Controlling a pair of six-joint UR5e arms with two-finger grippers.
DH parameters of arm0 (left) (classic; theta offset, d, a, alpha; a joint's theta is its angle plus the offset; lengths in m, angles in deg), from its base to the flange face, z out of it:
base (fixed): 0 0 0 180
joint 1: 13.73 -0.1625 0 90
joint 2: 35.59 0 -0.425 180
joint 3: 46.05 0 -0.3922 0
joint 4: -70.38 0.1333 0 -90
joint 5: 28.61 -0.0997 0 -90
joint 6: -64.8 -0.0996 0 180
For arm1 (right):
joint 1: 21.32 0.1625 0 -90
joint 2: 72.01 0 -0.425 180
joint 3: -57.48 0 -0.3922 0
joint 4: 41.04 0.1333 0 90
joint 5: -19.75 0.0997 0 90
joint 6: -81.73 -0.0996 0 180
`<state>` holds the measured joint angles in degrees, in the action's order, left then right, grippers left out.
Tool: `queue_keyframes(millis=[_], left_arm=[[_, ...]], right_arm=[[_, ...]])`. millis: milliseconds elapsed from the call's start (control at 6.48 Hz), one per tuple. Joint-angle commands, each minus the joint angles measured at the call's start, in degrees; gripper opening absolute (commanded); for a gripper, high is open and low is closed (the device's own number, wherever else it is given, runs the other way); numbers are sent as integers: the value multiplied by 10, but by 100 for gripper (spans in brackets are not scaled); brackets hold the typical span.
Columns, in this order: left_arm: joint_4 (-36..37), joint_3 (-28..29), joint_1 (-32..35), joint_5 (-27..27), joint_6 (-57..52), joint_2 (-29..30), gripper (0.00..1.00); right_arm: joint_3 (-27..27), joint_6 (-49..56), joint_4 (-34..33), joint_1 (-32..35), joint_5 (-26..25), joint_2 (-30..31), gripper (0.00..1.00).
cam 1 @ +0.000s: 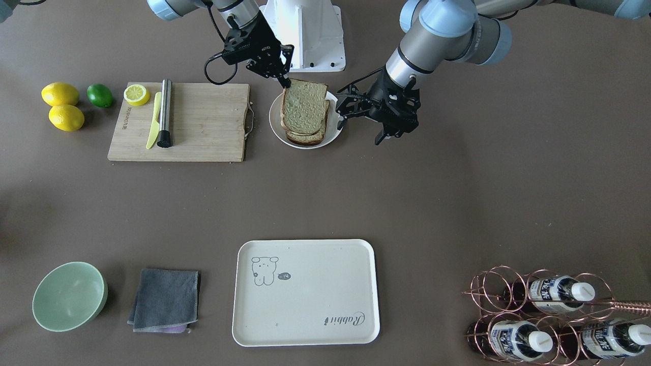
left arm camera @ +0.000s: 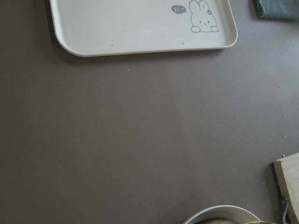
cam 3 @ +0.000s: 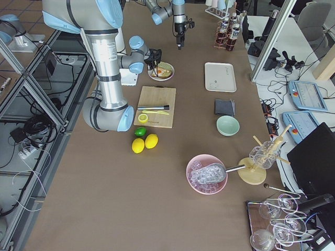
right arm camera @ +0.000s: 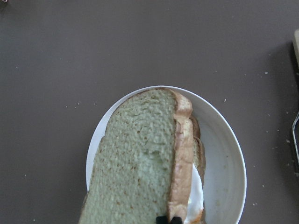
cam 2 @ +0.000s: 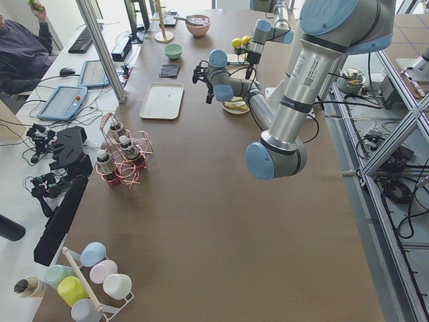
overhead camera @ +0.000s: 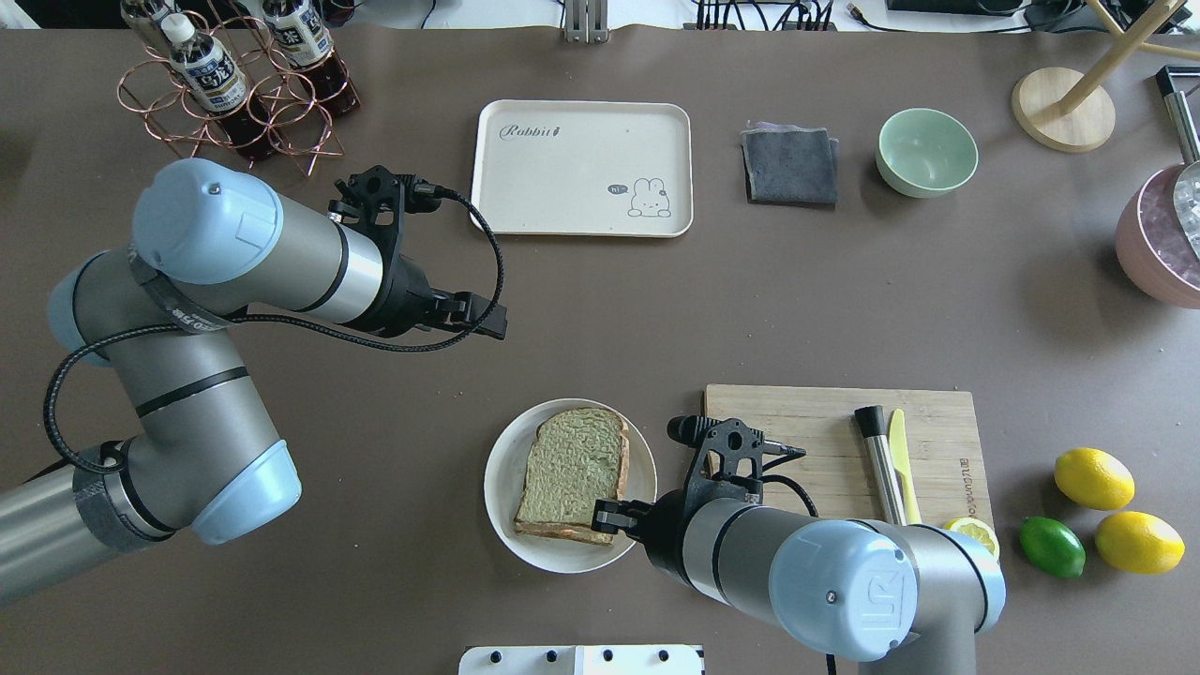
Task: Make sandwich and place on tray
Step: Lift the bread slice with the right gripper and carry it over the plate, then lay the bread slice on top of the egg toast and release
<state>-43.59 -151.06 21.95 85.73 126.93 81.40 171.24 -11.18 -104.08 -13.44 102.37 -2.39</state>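
The sandwich lies in a white round dish (cam 1: 275, 123). The top bread slice (cam 1: 304, 105) has green-beige crumb and a brown crust, and is tilted over the lower slice (cam 1: 305, 139). My right gripper (cam 1: 285, 81) is shut on the top slice's edge nearest the robot base. This also shows in the overhead view (overhead camera: 605, 515). In the right wrist view, egg white (right arm camera: 196, 191) shows under the held slice (right arm camera: 135, 163); the yolk is hidden. My left gripper (cam 1: 391, 136) hangs open and empty just beside the dish. The cream tray (cam 1: 305, 305) lies empty at the far side of the table.
A bamboo cutting board (cam 1: 203, 122) beside the dish carries a yellow knife (cam 1: 153, 121), a metal cylinder (cam 1: 165, 113) and a lemon half (cam 1: 137, 94). Two lemons (cam 1: 60, 94) and a lime (cam 1: 99, 95) lie beyond it. A green bowl (cam 1: 68, 296), grey cloth (cam 1: 165, 300) and bottle rack (cam 1: 544, 315) flank the tray.
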Motion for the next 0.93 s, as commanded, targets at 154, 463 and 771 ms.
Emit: queue_keyframes(millis=[154,463,771], left_arm=[[0,1,-1,0,0,0,98],[0,1,-1,0,0,0,98],[0,1,-1,0,0,0,98]], right_arm=[[-14,1,-1,-4,-8,-12,0],[-21,5,-1,-4,-8,-17,0],[-34,5,0,-3,-13,-25,0]])
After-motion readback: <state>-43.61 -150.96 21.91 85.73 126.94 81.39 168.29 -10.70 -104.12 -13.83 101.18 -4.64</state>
